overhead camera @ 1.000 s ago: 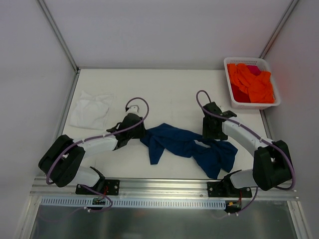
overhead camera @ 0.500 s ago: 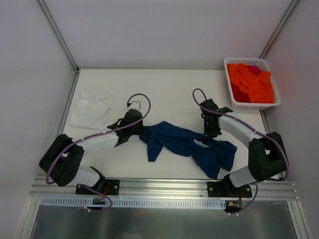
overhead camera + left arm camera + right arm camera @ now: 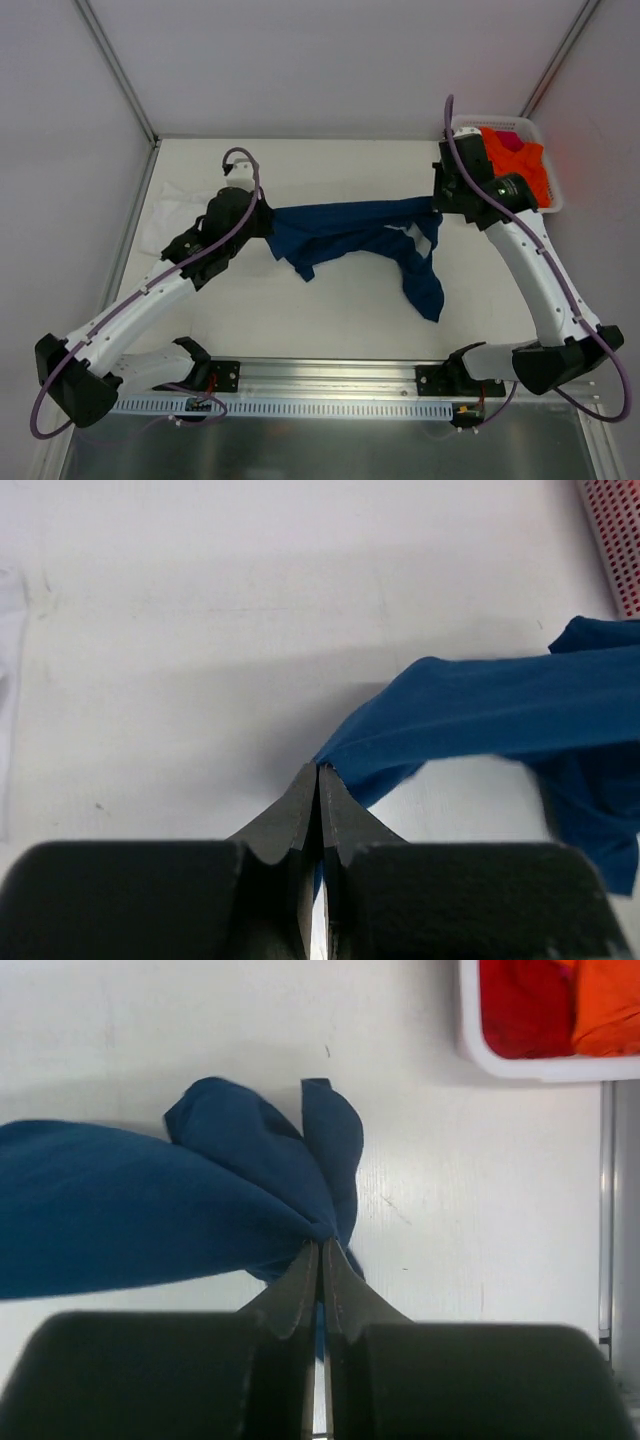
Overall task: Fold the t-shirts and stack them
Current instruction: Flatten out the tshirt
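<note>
From above, the navy t-shirt (image 3: 345, 225) is hanging as a soft, creased band of matte cotton stretched between the two arms, over the middle of the smooth white tabletop (image 3: 330, 320). The left tool (image 3: 263, 218) is pinching its 9 o'clock end, fingers closed on the cloth. The right tool (image 3: 440, 200) is clamping the 3 o'clock end in the same way. Loose folds are drooping toward 6 o'clock, the longest under the right end. A small pale patch is showing among the folds there, too small to read. The white t-shirt (image 3: 158, 222) is lying folded flat at 9 o'clock, partly hidden by the left arm. A white plastic basket (image 3: 500, 121) is sitting at 2 o'clock, holding bunched orange cloth (image 3: 520, 165).

In the left wrist view, the dark, wedge-shaped fingers are pressing flat together with no gap, nipping a corner of the navy fabric. The cloth is running away toward 2 o'clock as a taut, smooth fold. A perforated basket wall is showing at the 1 o'clock corner, and a sliver of white fabric is lying at the 9 o'clock edge.

In the right wrist view, the fingers are likewise meeting tightly on gathered navy cotton, which is bulging in rounded puckers above the tips and spreading toward 9 o'clock. The basket's rounded rim is sitting at 1 o'clock, with red cloth (image 3: 520, 1005) beside the orange.
</note>
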{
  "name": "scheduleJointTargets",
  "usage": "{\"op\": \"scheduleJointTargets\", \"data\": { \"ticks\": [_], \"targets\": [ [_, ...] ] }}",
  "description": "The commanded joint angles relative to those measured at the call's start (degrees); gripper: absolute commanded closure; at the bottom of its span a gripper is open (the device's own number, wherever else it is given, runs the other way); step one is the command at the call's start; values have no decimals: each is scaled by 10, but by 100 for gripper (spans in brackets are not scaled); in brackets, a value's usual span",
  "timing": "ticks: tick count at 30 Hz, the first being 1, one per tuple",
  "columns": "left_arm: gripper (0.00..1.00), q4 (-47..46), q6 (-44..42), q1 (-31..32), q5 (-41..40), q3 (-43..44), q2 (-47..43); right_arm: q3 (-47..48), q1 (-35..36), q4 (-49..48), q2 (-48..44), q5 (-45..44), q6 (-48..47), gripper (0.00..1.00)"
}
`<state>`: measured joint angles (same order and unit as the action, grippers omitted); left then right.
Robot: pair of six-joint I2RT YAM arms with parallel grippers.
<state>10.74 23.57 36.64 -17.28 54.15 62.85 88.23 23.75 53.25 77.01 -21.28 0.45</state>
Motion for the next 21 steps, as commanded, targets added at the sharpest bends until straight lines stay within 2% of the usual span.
{"op": "scheduleJointTargets", "data": {
  "ticks": [1,5,9,12,15,18,21],
  "targets": [
    [100,93,-31,-5,-34,61,-56,88,-3,90,-42,-32,-34,100],
    [100,172,-21,-5,-39,132,-114,201,-2,163,-48,-24,-48,99],
    [100,230,-14,3,-8,196,-149,293,8,220,-69,1,-50,99],
    [100,274,-6,6,21,242,-167,350,12,264,-88,27,-49,99],
    [100,311,3,7,86,299,-174,408,12,289,-99,78,-48,99],
    [100,345,14,7,125,342,-178,443,13,323,-110,116,-41,99],
    [100,368,21,7,131,355,-179,432,12,324,-130,139,-38,99]
  ]
}}
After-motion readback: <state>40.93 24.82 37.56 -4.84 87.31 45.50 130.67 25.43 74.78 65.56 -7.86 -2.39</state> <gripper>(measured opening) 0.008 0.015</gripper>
